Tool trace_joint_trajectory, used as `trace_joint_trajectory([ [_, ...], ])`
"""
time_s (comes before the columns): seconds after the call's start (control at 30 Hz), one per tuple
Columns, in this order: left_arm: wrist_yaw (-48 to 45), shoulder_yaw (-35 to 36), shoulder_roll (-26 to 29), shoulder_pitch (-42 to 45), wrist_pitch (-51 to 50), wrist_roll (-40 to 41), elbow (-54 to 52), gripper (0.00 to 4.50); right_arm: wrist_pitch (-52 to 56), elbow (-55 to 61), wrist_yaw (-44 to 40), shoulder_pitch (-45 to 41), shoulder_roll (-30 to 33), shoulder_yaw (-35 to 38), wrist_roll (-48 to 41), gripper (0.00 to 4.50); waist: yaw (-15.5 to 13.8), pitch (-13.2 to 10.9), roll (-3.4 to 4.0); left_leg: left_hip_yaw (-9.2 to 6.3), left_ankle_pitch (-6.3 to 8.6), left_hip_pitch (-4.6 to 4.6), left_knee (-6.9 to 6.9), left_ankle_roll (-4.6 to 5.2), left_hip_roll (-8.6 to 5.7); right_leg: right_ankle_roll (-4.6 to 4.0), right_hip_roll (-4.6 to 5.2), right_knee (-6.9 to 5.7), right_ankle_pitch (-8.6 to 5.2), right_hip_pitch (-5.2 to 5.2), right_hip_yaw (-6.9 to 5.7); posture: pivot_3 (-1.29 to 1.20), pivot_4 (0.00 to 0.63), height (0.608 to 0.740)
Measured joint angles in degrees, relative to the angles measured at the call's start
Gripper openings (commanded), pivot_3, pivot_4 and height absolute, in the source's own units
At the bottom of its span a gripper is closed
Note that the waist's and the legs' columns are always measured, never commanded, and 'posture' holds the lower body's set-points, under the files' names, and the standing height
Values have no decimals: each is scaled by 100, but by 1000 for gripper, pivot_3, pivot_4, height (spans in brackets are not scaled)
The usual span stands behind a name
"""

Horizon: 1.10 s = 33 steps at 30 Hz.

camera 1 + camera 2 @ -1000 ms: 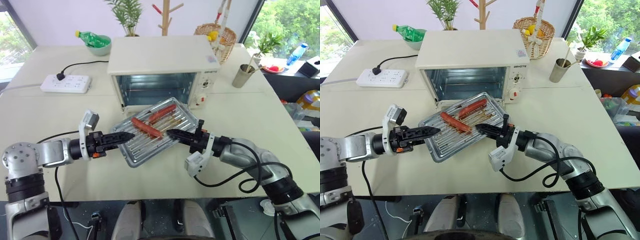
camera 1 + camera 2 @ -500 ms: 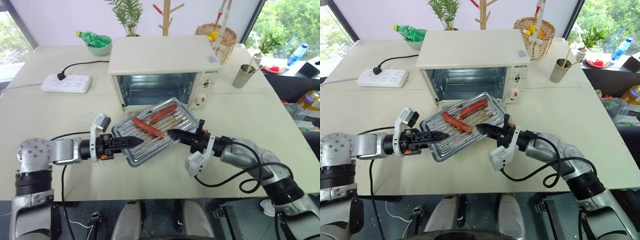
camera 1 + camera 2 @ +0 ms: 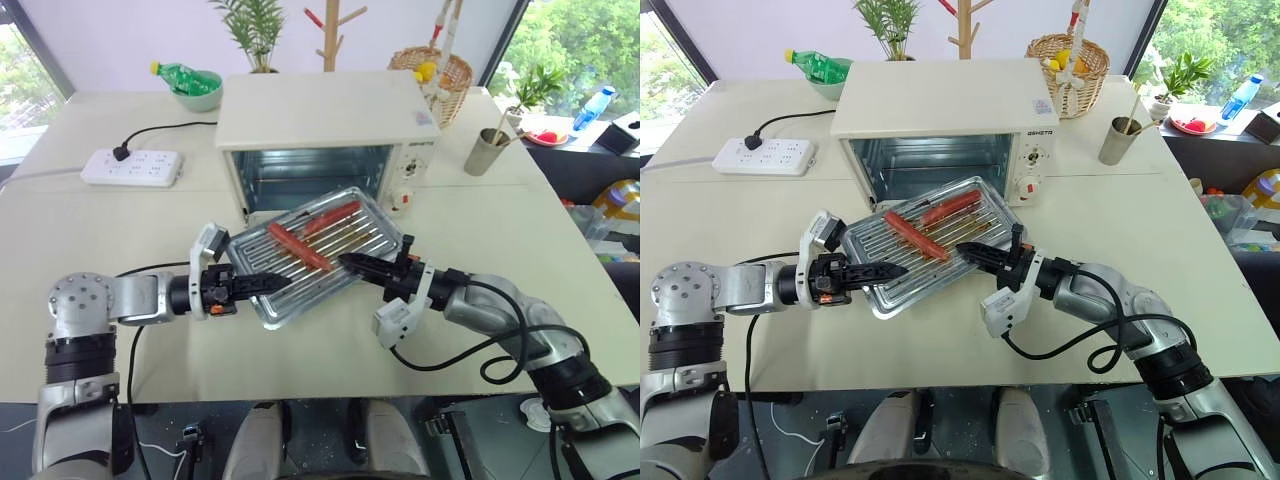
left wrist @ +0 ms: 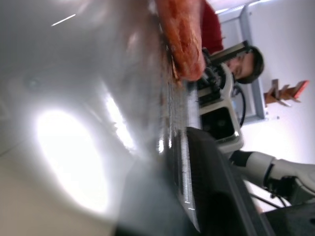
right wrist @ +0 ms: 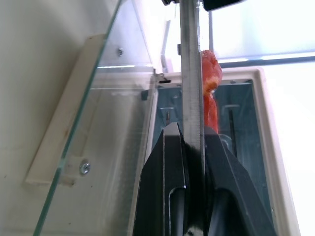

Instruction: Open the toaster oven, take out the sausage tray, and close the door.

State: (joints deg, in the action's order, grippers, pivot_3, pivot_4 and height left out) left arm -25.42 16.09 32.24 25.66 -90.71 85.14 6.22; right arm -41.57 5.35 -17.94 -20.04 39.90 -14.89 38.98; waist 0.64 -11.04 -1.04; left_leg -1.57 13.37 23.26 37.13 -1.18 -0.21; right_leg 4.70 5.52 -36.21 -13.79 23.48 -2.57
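— What had changed?
— Since a second before, the left gripper point(image 3: 892, 269) had closed on the near-left edge of the shiny ridged silver sausage tray point(image 3: 930, 243).
— And the right gripper point(image 3: 973, 253)?
— Clamped on its right edge, tray held before the open cream-white toaster oven point(image 3: 945, 125).

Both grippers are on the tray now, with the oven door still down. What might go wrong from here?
The sausage tray hangs tilted between the left gripper and right gripper, each pinching only a rim, so it may slip or twist. The loose sausages may roll. The open door lies beneath.
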Motion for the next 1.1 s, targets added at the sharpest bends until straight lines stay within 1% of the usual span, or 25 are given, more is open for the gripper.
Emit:
trace_joint_trajectory([
  [0.27,439,-12,-20,0,17,423,98,65,-5,33,-10,40,5,57,4,0,-3,0,0,0,0,0,0,0,0,0,1,0,0,0,2,0,150,740],
  [0.33,588,-45,-29,0,54,565,153,0,1,44,-48,46,12,83,-41,780,-3,0,0,0,0,0,0,0,0,0,1,0,0,0,2,0,150,740],
  [0.4,768,-101,-52,-5,212,759,170,0,13,67,-106,74,7,88,-213,1686,-5,0,0,0,0,0,0,0,1,0,1,0,0,-1,2,0,150,740],
  [0.43,868,-128,-52,-5,271,842,181,0,15,82,-119,79,7,88,-251,2070,-4,0,0,0,0,0,0,0,1,0,2,0,0,0,3,0,150,740],
  [0.47,954,-146,-48,-17,310,921,200,0,25,94,-138,80,7,88,-268,2740,-4,0,0,0,0,0,0,0,1,0,2,0,0,-1,3,0,150,740],
  [0.5,1008,-169,-43,-30,360,981,226,0,37,101,-151,81,7,88,-270,3095,-5,0,0,0,0,0,0,0,0,0,2,0,0,-1,3,0,150,740],
  [0.57,1198,-206,-20,-100,501,1246,288,0,95,105,-162,83,7,88,-264,4073,-2,0,0,0,0,0,0,0,1,0,2,0,0,0,3,0,150,740],
  [0.73,1665,-379,80,-435,931,1980,419,0,127,108,-197,188,46,88,-264,4073,-3,0,0,1,0,-1,-1,0,2,-1,3,0,-1,0,5,0,150,740],
  [0.9,2014,-448,163,-843,1341,2468,432,0,123,175,-226,312,160,102,-287,4073,-8,0,0,1,0,-1,0,0,2,-3,3,0,-2,0,6,0,150,740],
  [1.1,2159,-346,119,-1280,1639,2599,400,0,112,235,-233,350,226,174,-330,4073,-8,0,0,3,0,-1,-1,0,0,-4,4,2,-2,0,6,0,150,740],
])
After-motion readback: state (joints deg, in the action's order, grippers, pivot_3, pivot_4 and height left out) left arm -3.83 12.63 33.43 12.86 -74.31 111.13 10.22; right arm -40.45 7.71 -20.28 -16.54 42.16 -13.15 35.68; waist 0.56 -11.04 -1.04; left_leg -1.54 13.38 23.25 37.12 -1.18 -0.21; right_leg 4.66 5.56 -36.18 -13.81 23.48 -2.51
